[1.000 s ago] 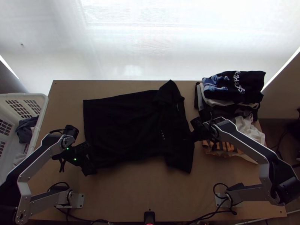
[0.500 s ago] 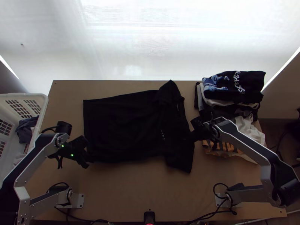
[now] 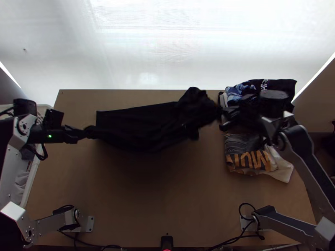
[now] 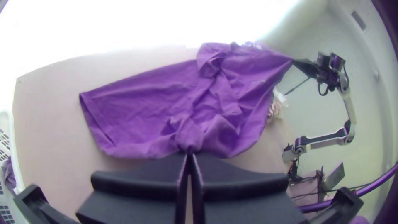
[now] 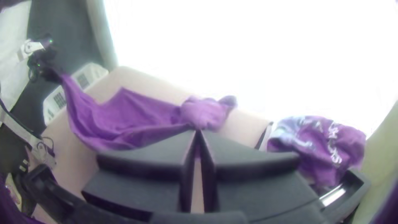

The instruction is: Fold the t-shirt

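At the shirt's left end in the top view, my left gripper [image 3: 86, 133] is shut on its near edge. My right gripper [image 3: 222, 116] grips the shirt's right part, beside the clothes pile. Between them the black t-shirt [image 3: 142, 125] hangs lifted along its near side, while its far part lies on the table. In the left wrist view the shirt [image 4: 153, 103] looks purple and bunches at the fingertips of my left gripper [image 4: 190, 154]. In the right wrist view, gathered cloth of the shirt [image 5: 203, 112] meets the closed tips of my right gripper [image 5: 197, 130].
A pile of clothes [image 3: 247, 146] lies at the table's right side, partly under the right arm. At the left edge stands a white basket [image 3: 31, 178] with some cloth inside. Bare wood of the table [image 3: 146, 201] shows in front of the shirt.
Both grippers have moved away from the table's near edge, the left one also leftward. The shirt's near side has risen and drawn back with them, uncovering table and the pile's lower shirt.
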You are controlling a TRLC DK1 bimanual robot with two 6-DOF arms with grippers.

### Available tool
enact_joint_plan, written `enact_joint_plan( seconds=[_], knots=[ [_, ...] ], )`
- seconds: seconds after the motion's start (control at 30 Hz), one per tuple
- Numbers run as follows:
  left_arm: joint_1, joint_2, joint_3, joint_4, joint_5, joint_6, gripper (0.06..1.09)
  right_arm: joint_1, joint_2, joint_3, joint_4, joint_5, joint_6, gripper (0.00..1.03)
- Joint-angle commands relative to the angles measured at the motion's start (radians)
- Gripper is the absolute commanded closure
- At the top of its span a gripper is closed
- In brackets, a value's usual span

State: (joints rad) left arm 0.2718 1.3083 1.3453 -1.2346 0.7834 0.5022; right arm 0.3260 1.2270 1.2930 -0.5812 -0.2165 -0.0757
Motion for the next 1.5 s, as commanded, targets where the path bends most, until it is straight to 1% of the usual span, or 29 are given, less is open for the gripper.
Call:
enact_joint_plan(
  seconds=[0.0,0.17,0.3,0.37,0.4,0.43,0.6,0.7,0.77,0.87,1.07,1.17,1.23,1.3,1.37,1.43,1.47],
  knots=[
    [0.024,0.097,0.224,-0.049,0.054,-0.11,1.05,-0.018,-0.05,0.262,-0.026,0.04,-0.013,1.0],
    [0.072,0.124,0.268,-0.069,0.054,-0.111,1.05,-0.058,-0.057,0.312,-0.049,0.042,-0.022,1.0],
    [0.145,0.137,0.327,-0.118,0.054,-0.106,1.05,-0.07,-0.073,0.396,-0.065,0.042,-0.022,1.0],
    [0.162,0.118,0.374,-0.203,0.06,-0.048,1.05,-0.071,-0.092,0.437,-0.072,0.045,-0.021,1.0],
    [0.17,0.094,0.402,-0.252,0.068,-0.005,1.05,-0.071,-0.11,0.451,-0.072,0.051,-0.022,1.0],
    [0.17,0.059,0.42,-0.276,0.08,0.015,1.05,-0.068,-0.127,0.463,-0.072,0.058,-0.022,1.0],
    [0.09,-0.139,0.503,-0.315,0.086,0.015,1.05,-0.059,-0.236,0.486,-0.082,0.081,0.001,1.0],
    [0.061,-0.225,0.54,-0.379,0.132,0.021,1.05,-0.062,-0.325,0.468,-0.105,0.086,0.028,1.0],
    [0.06,-0.3,0.517,-0.405,0.152,0.044,1.05,-0.07,-0.377,0.451,-0.137,0.088,0.013,1.0],
    [0.047,-0.415,0.468,-0.405,0.165,0.041,1.05,-0.079,-0.458,0.405,-0.175,0.089,-0.027,1.0],
    [-0.052,-0.527,0.397,-0.407,0.163,-0.076,1.05,-0.082,-0.532,0.416,-0.316,0.086,-0.035,1.0],
    [-0.088,-0.543,0.362,-0.407,0.163,-0.105,1.05,-0.081,-0.543,0.404,-0.361,0.072,-0.022,1.0],
    [-0.091,-0.54,0.342,-0.404,0.163,-0.103,1.05,-0.079,-0.543,0.374,-0.364,0.057,-0.009,1.0],
    [-0.097,-0.532,0.295,-0.39,0.165,-0.1,1.05,-0.079,-0.54,0.338,-0.362,0.025,0.008,1.0],
    [-0.094,-0.523,0.218,-0.345,0.163,-0.103,1.05,-0.068,-0.518,0.29,-0.353,-0.012,0.03,1.0],
    [-0.077,-0.501,0.127,-0.299,0.162,-0.102,1.05,-0.024,-0.471,0.235,-0.347,-0.03,0.051,1.0],
    [-0.068,-0.488,0.081,-0.27,0.162,-0.097,1.05,0.013,-0.446,0.195,-0.324,-0.029,0.077,1.0]
  ],
)
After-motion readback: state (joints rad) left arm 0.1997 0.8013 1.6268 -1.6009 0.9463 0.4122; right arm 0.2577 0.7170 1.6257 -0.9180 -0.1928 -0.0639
